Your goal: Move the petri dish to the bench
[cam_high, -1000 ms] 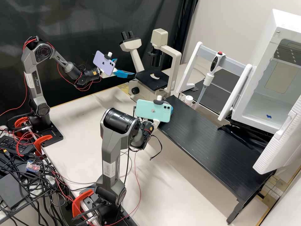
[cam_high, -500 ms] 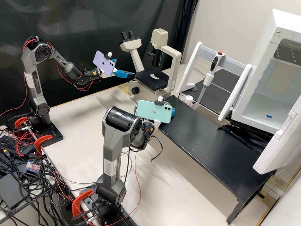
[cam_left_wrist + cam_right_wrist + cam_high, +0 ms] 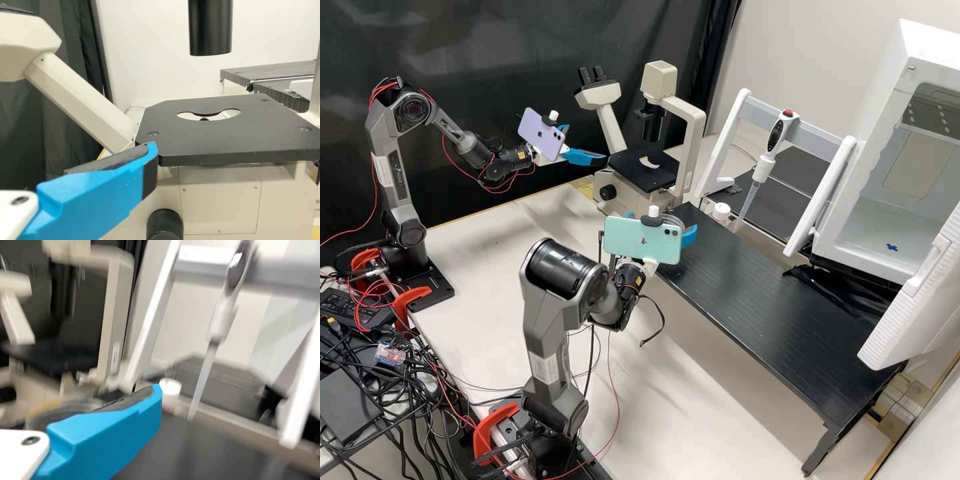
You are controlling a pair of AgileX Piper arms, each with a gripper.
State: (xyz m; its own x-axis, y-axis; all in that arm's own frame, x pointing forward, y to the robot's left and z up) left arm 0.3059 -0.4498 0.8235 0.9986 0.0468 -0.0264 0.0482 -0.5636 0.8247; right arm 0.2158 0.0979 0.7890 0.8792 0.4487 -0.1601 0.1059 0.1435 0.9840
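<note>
In the high view my left gripper stands open and holds nothing, in front of the microscope stage. One finger of my left gripper reaches close to the stage in the left wrist view. Partly behind its mounted phone, my right gripper hangs near the back left end of the black bench. Along the pad side of my right gripper lies a round, clear petri dish with a yellowish rim. It appears gripped, though the blue finger hides part of it.
A pipette hangs from a white-legged stand behind the bench, with a small white-capped bottle near its tip. At the right the white incubator has its door open. The microscope head rises at the back.
The right arm has drawn back a little toward the left, and more of its blue fingers shows around the phone. The left arm has stayed still.
</note>
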